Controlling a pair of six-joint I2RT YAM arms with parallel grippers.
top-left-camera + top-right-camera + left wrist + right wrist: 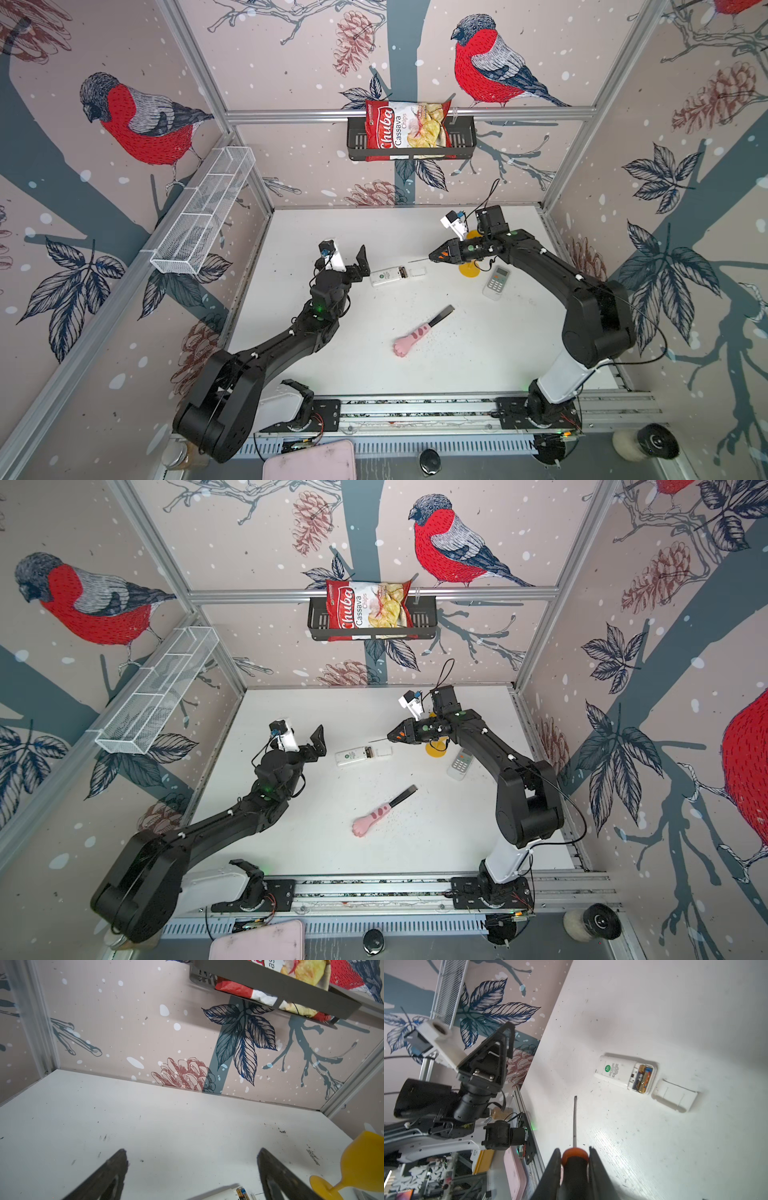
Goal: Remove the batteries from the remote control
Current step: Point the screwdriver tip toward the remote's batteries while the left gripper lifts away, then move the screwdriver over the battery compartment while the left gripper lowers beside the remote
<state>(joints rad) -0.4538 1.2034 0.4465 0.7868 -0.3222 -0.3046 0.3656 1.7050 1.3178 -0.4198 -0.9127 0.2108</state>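
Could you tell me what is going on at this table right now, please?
The right gripper is shut on an orange-and-black-handled screwdriver, its thin shaft pointing across the white table near a white remote control lying face down. The remote's white battery cover lies off beside it, and the black-and-copper batteries sit in the open compartment, not yet removed. The left gripper is open and empty, close by the remote.
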